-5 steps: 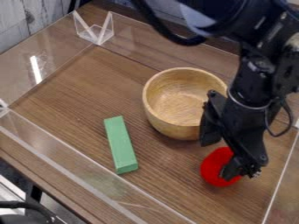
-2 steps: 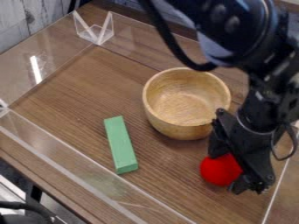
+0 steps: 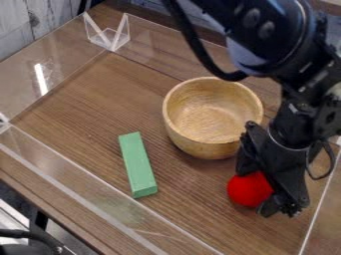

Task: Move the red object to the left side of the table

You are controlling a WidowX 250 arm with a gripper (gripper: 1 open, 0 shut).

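Observation:
The red object (image 3: pixel 245 190), a small round bright-red toy fruit, sits on the dark wood-grain table (image 3: pixel 94 110) near its front right corner. My black gripper (image 3: pixel 266 189) points straight down over it, jaws open. One finger stands behind the fruit toward the bowl, the other (image 3: pixel 289 202) at its right side. The fruit's right part and top are hidden by the fingers. I cannot tell whether the fingers touch it.
A wooden bowl (image 3: pixel 210 116) stands just behind the gripper. A green rectangular block (image 3: pixel 136 164) lies left of the fruit near the front. Low clear acrylic walls (image 3: pixel 80 199) edge the table, and a clear stand (image 3: pixel 107 33) sits at the back left.
The gripper has come down around the red fruit, and the arm above it has shifted left. The fruit has moved slightly; the bowl and block have stayed put.

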